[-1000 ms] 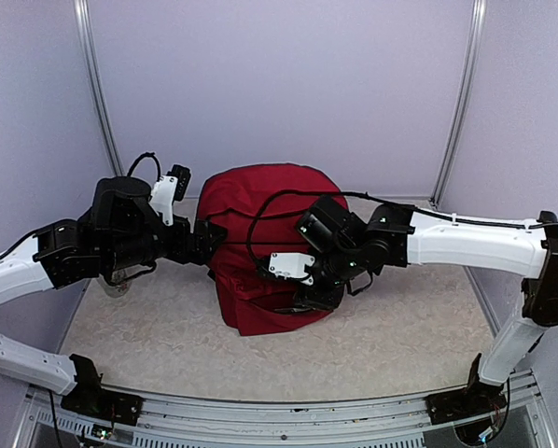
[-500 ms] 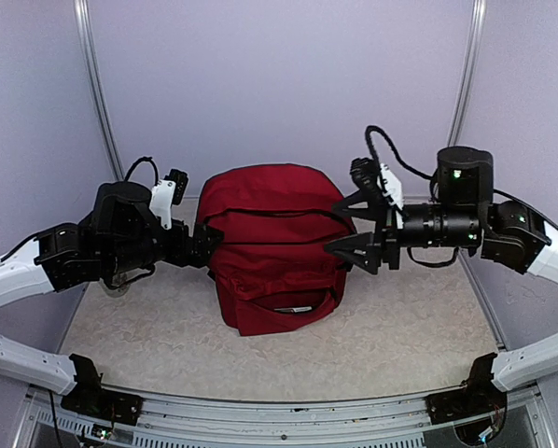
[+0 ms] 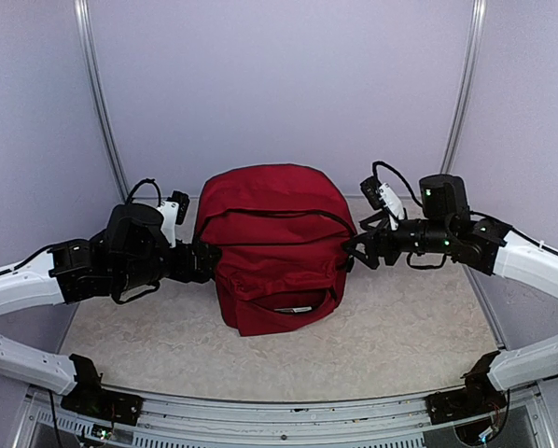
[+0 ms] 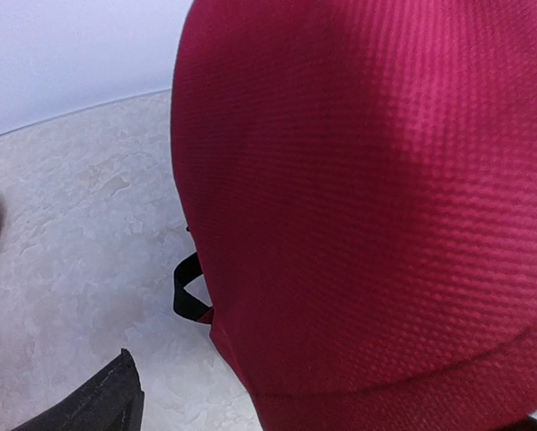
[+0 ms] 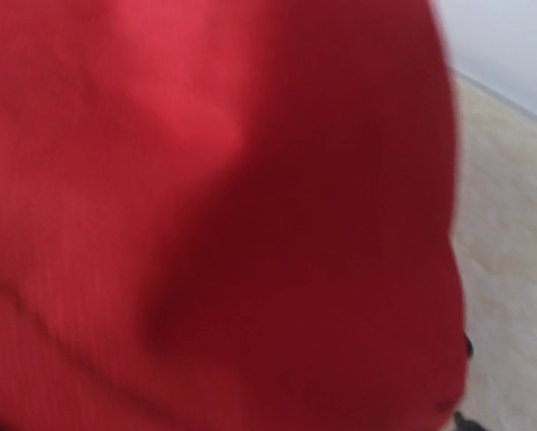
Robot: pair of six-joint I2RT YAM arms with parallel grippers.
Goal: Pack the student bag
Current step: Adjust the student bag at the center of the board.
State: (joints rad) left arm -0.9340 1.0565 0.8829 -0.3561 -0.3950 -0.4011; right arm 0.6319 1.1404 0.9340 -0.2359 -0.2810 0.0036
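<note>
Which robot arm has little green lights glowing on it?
The right arm, the one to the right of the red bag. Green dots glow on its black wrist; the left arm shows none.

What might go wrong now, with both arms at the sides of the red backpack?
The dark red fabric backpack stands upright; a sideways push from the open left tool or the open right tool might tip it. The black strap loop at its base might snag the left tool.
</note>
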